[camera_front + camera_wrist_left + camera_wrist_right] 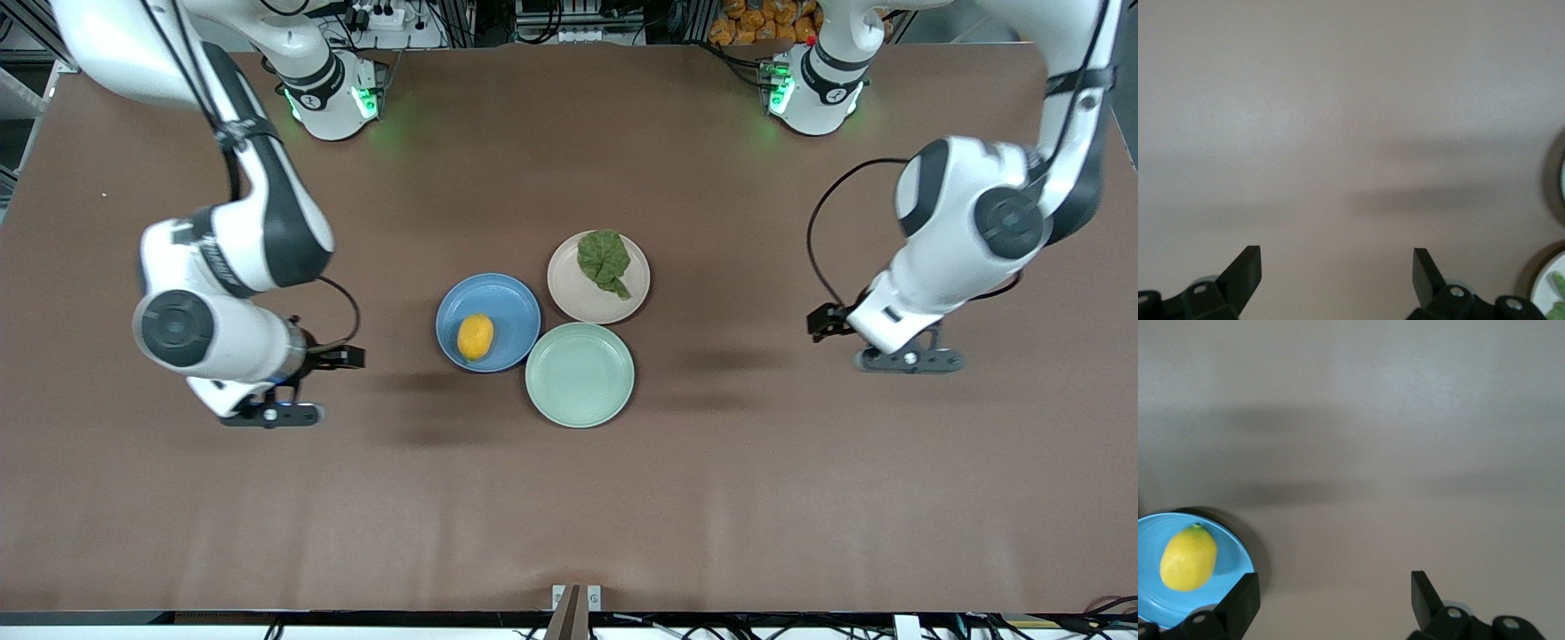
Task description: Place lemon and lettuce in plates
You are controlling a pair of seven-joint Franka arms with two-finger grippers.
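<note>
Looking across from the right arm's end of the table, the right gripper (271,414) is hanging over bare tabletop, fingers spread wide with nothing in them. Next over, the lemon (475,337) is lying in the blue plate (511,302), sitting toward the rim that faces the right arm. The lettuce (605,260) is lying in the beige plate (578,298), which is near the blue one and sitting farther from the front camera. The mint plate (580,375) is tucked just beside both, nearer the camera, with nothing in it. Over at the left arm's end, the left gripper (909,360) is also hovering over bare table, fingers apart and holding nothing. So honestly I'm reading both placements as done, and the step in hand is just finishing clean. If you're doing this well, you're keeping both arms parked well apart from the plates, staying high, and not sweeping low over the rims, since the lemon could be rolling off if the plate gets nudged.
</note>
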